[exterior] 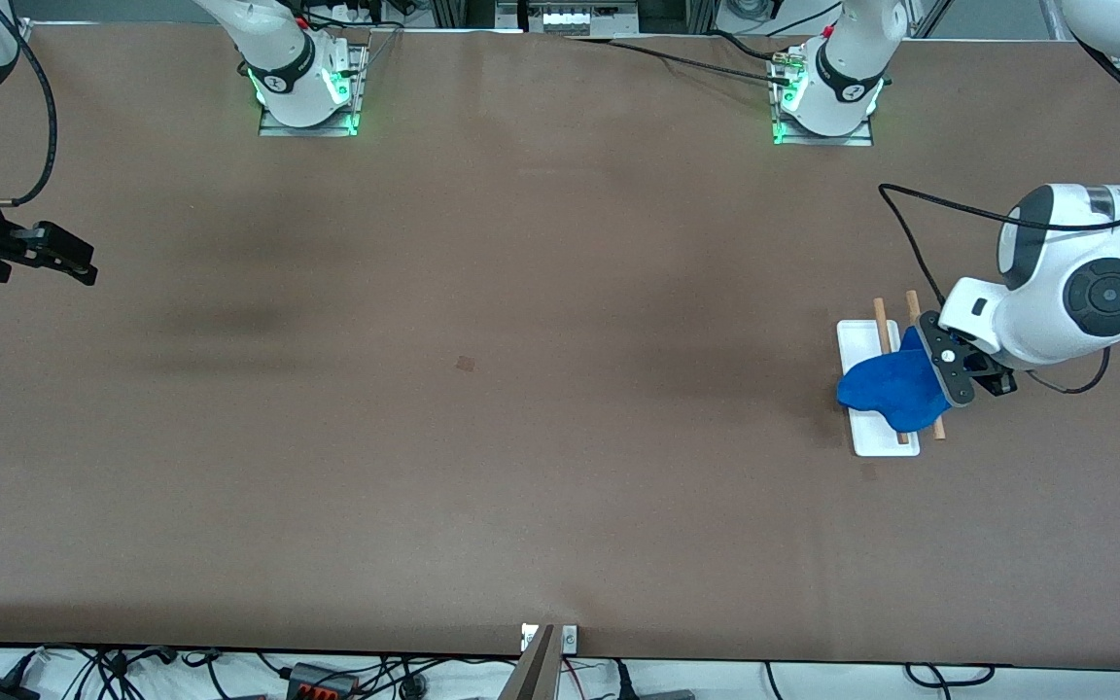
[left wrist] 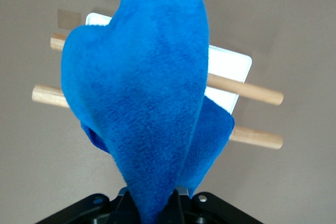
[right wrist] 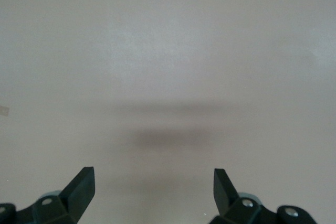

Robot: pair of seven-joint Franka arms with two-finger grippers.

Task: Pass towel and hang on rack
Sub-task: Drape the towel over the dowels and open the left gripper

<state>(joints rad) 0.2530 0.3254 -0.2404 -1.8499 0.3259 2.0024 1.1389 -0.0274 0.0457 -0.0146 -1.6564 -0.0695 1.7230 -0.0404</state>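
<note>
A: Item one, the towel?
B: Blue, fuzzy, bunched. Draped over the rack, across both wooden rods, one corner pinched.

A: Pinched by what?
B: Left gripper, clenched on the towel, directly over the rack.

A: The rack itself?
B: White base, two rods, on the brown table at the left arm's end.

A: Right gripper?
B: Well apart from the rack, waiting over the right arm's end, fingers spread wide, holding nothing.
</note>
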